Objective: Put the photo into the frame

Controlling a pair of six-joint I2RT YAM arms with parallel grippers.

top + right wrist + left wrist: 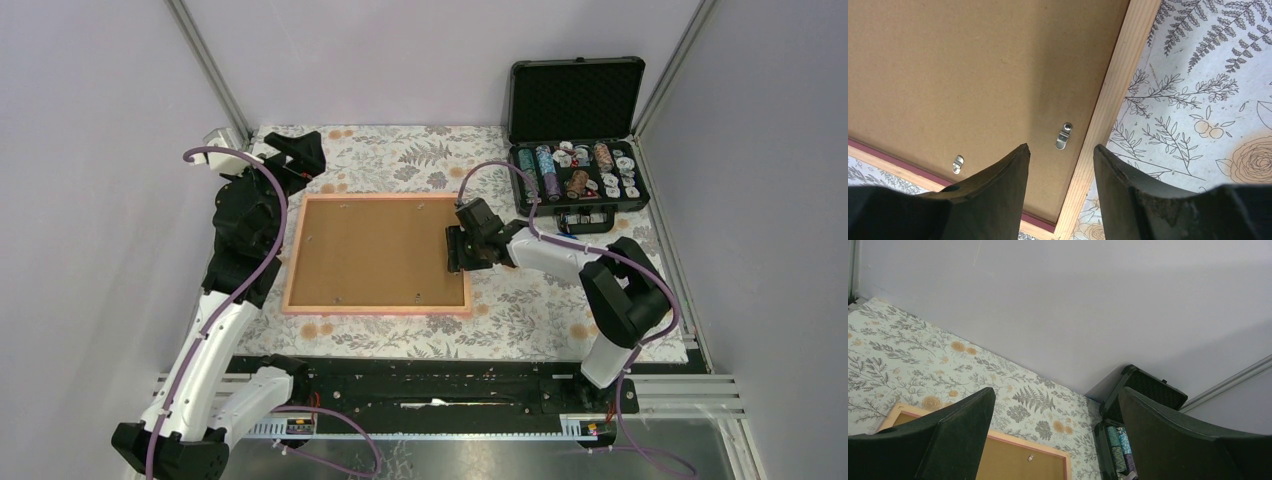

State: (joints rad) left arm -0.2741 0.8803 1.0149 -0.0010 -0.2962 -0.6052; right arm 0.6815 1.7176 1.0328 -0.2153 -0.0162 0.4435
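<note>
The frame (pixel 375 309) lies face down on the flowered cloth, its pink-edged wooden border (pixel 1113 85) around a brown backing board (pixel 375 250). The photo is hidden. My right gripper (pixel 458 250) hovers low over the frame's right side. It is open, and its fingers straddle a metal clip (pixel 1063 136) at the board's edge with nothing between them (pixel 1060 146). My left gripper (pixel 298 152) is raised at the back left beyond the frame's corner, open wide and empty (pixel 1055 392). In its view the frame's far border (pixel 1028 446) shows below.
An open black case (pixel 578 175) of poker chips stands at the back right, close behind the right arm. A second clip (pixel 958 163) sits on the board's near edge. Grey walls enclose the table on three sides.
</note>
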